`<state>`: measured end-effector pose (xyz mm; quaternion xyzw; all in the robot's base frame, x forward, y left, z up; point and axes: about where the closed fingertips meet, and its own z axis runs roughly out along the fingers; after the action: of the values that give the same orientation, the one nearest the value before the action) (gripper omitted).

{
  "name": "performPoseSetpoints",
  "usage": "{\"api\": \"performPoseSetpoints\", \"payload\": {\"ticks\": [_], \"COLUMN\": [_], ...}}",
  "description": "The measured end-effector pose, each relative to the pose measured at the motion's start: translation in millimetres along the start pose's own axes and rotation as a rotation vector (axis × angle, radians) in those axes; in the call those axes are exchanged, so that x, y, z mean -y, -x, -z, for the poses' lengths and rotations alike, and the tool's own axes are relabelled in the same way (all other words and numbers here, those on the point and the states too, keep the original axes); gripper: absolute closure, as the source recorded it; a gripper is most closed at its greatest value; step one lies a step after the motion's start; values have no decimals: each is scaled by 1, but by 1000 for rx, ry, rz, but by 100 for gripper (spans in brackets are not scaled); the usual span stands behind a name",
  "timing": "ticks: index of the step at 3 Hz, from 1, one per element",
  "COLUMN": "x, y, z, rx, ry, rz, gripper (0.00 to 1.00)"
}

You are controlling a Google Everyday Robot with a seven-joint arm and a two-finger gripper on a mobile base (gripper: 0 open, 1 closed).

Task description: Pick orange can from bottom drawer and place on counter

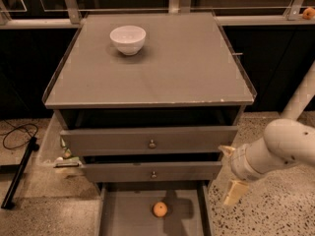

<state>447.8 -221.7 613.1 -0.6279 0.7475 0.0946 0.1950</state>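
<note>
The orange can, a small round orange thing, sits on the flat gray floor of the bottom drawer, which is pulled out at the foot of the cabinet; it lies near the middle of the drawer's width, clear of both side walls, with a dark shadow on the drawer floor just to its right. Above it are two gray drawer fronts, the upper drawer front and the lower drawer front, each with a small round knob at its centre and each standing slightly out from the cabinet. The counter on top is a broad gray square with a thin raised rim, and a white bowl stands upright on its far left part. The gripper hangs to the right of the cabinet, beside the lower drawer front and above the speckled floor, well apart from the orange can and higher than it. Its two pale fingers are spread wide, one above the other, with nothing between them. A black cable lies on the ground at the left.
</note>
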Motion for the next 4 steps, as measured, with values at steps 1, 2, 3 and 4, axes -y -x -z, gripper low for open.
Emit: {"api": "performPoseSetpoints", "payload": {"ticks": [1,2,3,4], "x": [-1,-8,-8,-17], "y": [-17,-34,-34,-36], "z": [-46,-84,-84,-95], "rx": [43,58,58,96], "ry": [-19,-8,-7,0], "rz": [6,-7,-7,-2], "gripper": [0,0,0,0]}}
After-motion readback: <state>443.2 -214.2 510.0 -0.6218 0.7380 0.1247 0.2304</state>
